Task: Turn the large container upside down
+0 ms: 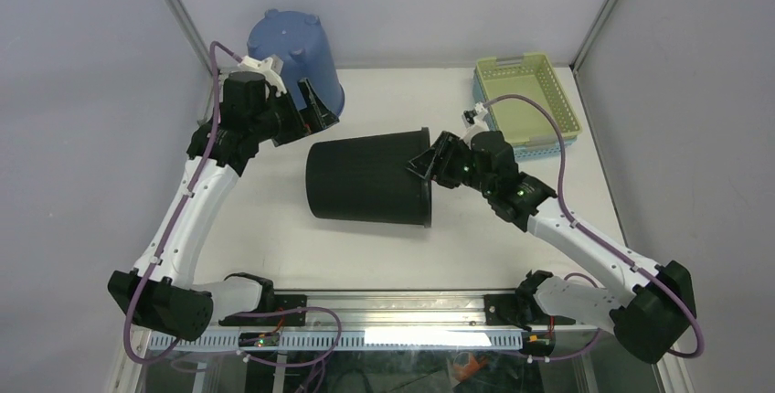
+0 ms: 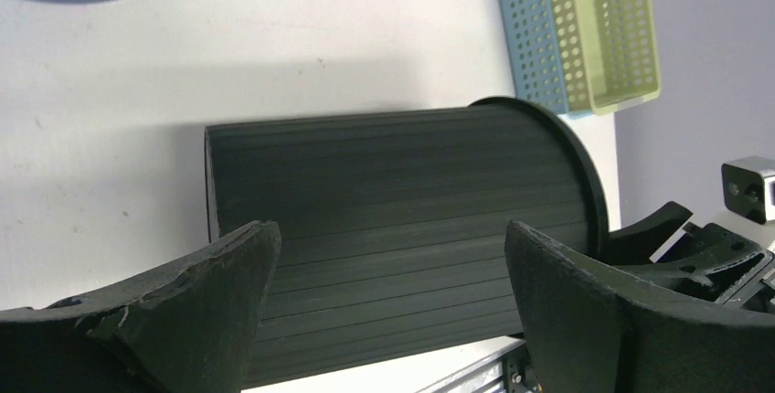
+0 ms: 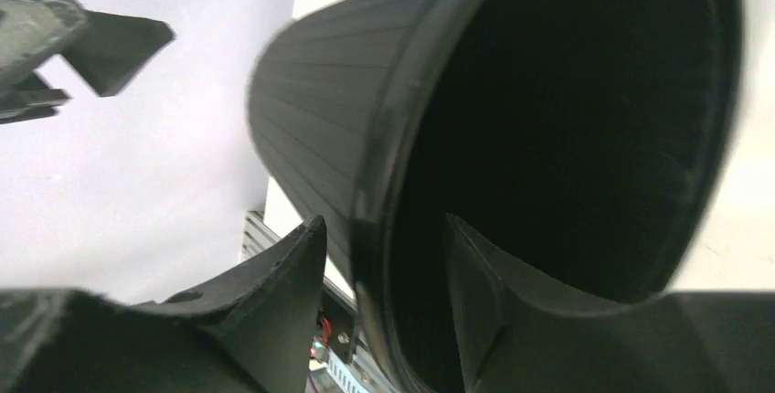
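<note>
The large container (image 1: 366, 178) is a black ribbed bin lying on its side in the middle of the table, base to the left and open mouth to the right. My right gripper (image 1: 425, 163) is at the mouth. In the right wrist view its jaws (image 3: 384, 223) stand apart, one finger outside the rim (image 3: 375, 183) and one inside, with a gap on each side. My left gripper (image 1: 315, 108) hangs wide open above and behind the bin's base end. In the left wrist view the bin's side (image 2: 384, 183) lies below its spread fingers (image 2: 228, 265), untouched.
A blue bucket (image 1: 297, 55) stands upside down at the back left, just behind the left gripper. A green basket (image 1: 525, 96) nested in a blue one (image 2: 530, 37) sits at the back right. Grey walls close in on three sides; the rail (image 1: 393, 306) runs along the near edge.
</note>
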Robot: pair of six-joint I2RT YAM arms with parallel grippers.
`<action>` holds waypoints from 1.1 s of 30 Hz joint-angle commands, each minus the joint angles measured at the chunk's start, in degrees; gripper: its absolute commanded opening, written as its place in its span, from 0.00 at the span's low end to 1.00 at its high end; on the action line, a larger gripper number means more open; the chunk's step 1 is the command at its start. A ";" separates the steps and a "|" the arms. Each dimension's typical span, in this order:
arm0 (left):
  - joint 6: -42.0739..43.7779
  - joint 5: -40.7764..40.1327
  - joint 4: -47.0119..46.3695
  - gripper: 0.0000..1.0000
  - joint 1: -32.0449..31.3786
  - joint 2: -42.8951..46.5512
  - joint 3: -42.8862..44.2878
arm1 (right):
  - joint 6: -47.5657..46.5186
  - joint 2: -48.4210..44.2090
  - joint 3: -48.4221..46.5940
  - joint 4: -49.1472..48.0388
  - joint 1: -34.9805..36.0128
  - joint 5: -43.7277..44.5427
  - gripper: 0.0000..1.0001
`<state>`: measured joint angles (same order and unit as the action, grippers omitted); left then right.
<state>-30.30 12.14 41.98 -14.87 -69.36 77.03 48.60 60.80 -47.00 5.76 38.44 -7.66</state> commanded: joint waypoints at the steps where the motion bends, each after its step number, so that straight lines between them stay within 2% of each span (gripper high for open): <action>1: 2.09 -0.24 -0.70 0.99 0.72 -0.15 -2.40 | -3.02 0.07 -3.18 9.66 0.37 2.80 0.58; 5: 3.06 -1.34 0.73 0.99 0.81 0.29 -3.54 | -6.29 1.05 -7.66 17.24 0.68 6.55 0.64; 10: 4.19 -2.51 2.46 0.99 1.54 0.61 -3.92 | -10.34 3.88 -15.02 26.50 2.96 12.00 0.65; 17: 3.16 3.27 3.26 0.99 5.84 0.07 -7.35 | -12.65 9.53 -25.67 36.58 7.18 20.29 0.63; 22: 3.65 8.90 4.48 0.99 8.14 0.00 -9.07 | -12.22 10.40 -28.98 39.91 8.40 23.84 0.57; 27: 3.68 13.24 4.96 0.99 8.73 0.07 -10.51 | -11.87 9.98 -28.78 41.06 8.47 24.61 0.41; 33: 3.19 19.43 4.53 0.99 8.81 -1.40 -11.92 | -11.45 9.14 -28.34 41.04 8.51 24.57 0.34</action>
<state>-27.24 24.69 47.59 -6.63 -70.26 65.60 37.19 71.53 -73.71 45.17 46.81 14.22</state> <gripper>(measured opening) 0.987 0.358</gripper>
